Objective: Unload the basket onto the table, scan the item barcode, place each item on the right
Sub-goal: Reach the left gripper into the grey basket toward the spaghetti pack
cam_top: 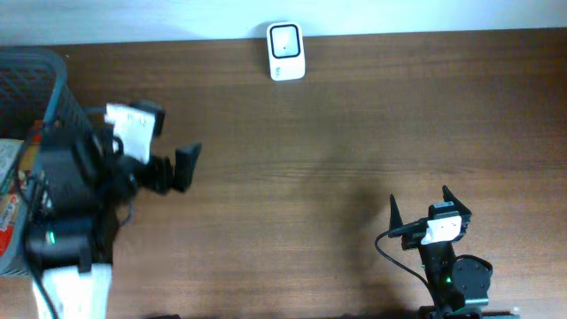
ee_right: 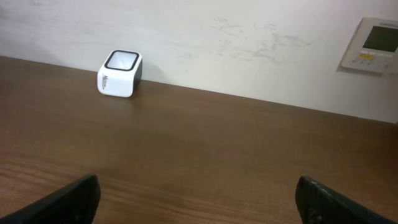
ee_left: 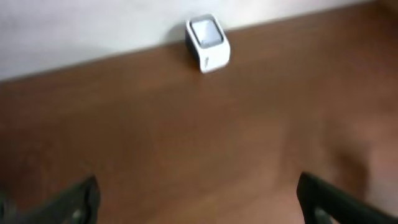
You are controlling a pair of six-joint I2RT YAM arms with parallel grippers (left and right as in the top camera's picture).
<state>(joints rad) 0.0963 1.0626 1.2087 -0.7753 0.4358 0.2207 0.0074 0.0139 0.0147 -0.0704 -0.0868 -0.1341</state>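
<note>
A white scanner [cam_top: 286, 51] sits at the far edge of the brown table [cam_top: 337, 151], against the pale wall. On the left stands a dark mesh basket [cam_top: 27, 89] with packets [cam_top: 9, 182] showing inside. Just beside it is the left gripper [cam_top: 173, 140], jaws spread wide and empty. The right gripper [cam_top: 419, 199] is near the front right, also wide apart, holding nothing.
</note>
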